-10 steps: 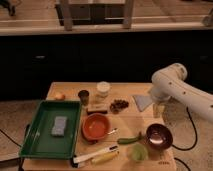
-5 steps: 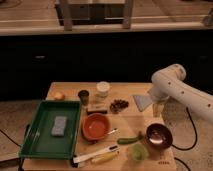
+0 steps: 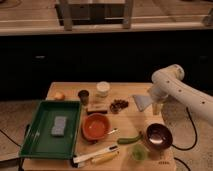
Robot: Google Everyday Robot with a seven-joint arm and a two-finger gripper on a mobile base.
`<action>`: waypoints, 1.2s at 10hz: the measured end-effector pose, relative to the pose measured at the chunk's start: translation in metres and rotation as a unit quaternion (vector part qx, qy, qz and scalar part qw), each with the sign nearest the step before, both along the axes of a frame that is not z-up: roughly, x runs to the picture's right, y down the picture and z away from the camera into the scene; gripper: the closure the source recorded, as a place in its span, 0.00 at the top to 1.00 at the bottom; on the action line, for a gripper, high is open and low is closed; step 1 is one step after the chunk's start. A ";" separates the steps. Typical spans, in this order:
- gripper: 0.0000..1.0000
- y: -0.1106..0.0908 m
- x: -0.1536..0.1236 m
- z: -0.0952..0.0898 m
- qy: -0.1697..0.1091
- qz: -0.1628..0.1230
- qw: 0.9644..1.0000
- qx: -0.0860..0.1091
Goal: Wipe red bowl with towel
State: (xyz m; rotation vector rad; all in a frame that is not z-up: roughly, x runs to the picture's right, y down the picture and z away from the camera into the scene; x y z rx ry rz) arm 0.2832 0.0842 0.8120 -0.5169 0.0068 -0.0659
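Hardly anything has moved since half a second ago: the white arm's gripper stays low over the right side of the wooden table, right at the edge of the small, thin grey-blue towel, which spreads out to its left. Whether the gripper is clenched on this cloth or released, one cannot tell. The round, shallow orange-red bowl stands well apart, further left, just beside the green plastic tray.
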 end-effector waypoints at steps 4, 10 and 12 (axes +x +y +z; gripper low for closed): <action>0.80 -0.004 0.006 0.016 -0.007 -0.004 1.000 -0.003; 0.80 -0.008 0.011 0.043 -0.026 -0.014 1.000 -0.012; 0.80 -0.008 0.011 0.052 -0.034 -0.015 0.999 -0.015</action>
